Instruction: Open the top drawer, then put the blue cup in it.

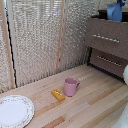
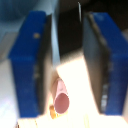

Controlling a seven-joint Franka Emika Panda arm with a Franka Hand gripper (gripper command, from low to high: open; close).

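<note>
up at the frame's top right, the blue cup (image 1: 116, 11) sits atop the cabinet above the shut top drawer (image 1: 105, 38), gripper (image 2: 70, 55) barely open, empty.

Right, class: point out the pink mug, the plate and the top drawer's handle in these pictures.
pink mug (image 1: 71, 86), exterior view, on its side wall.
plate (image 1: 14, 110), exterior view, on its white middle.
top drawer's handle (image 1: 105, 38), exterior view, on the middle of the silver bar.

Domestic-style setting: light wooden counter (image 1: 100, 95), woven screen (image 1: 37, 40) behind, dark wooden cabinet (image 1: 102, 30) with drawers, patterned plate (image 1: 15, 111), pink mug (image 1: 71, 86).
</note>
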